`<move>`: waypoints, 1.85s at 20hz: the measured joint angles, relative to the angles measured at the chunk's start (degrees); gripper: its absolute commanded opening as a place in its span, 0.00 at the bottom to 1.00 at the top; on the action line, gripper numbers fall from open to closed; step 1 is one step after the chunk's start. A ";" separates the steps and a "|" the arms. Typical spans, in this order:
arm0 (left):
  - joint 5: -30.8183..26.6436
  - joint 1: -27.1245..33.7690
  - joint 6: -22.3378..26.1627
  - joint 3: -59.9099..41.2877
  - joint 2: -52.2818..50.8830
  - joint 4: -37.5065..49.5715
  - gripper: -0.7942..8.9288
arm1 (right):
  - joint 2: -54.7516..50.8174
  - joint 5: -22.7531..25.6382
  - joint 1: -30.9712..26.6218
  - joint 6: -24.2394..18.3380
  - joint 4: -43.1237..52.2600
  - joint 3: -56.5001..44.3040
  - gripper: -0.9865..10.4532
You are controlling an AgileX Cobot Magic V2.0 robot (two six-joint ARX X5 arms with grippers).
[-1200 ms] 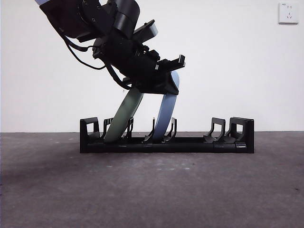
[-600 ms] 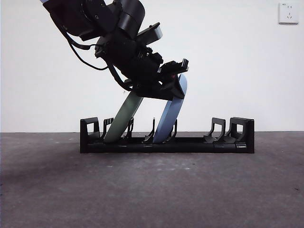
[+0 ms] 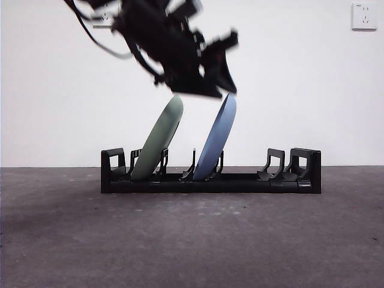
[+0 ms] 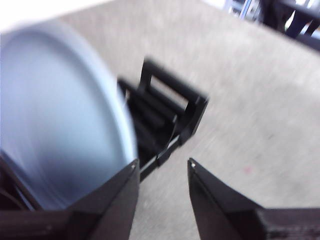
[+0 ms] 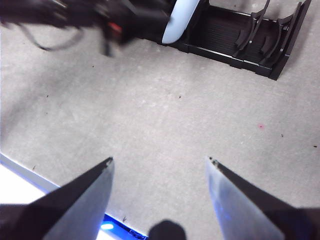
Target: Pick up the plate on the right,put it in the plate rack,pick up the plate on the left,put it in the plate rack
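Note:
The black plate rack (image 3: 288, 180) stands across the middle of the table. A green plate (image 3: 158, 139) leans in its left slot. A blue plate (image 3: 216, 139) leans in the middle slot. My left gripper (image 3: 227, 61) hangs blurred just above the blue plate's top edge, open, with nothing between its jaws. In the left wrist view the blue plate (image 4: 55, 115) sits beside my left gripper (image 4: 162, 167), with the rack (image 4: 170, 110) behind it. My right gripper (image 5: 160, 160) is open over bare table, well away from the rack (image 5: 260, 45) and the blue plate (image 5: 177, 20).
A pair of upright prongs (image 3: 276, 162) stands near the rack's right end. A white wall socket (image 3: 364, 16) is high at the back right. The left arm (image 5: 100, 20) shows as a dark blur in the right wrist view.
The left gripper has let go of the blue plate and risen up and away from it. The blue plate now leans free in the rack. The green plate has not moved.

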 measured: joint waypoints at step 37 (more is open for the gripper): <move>4.37 -0.20 1.18 0.00 -44.11 -56.39 0.08 | 0.00 -6.82 0.00 -2.75 -3.41 0.00 0.09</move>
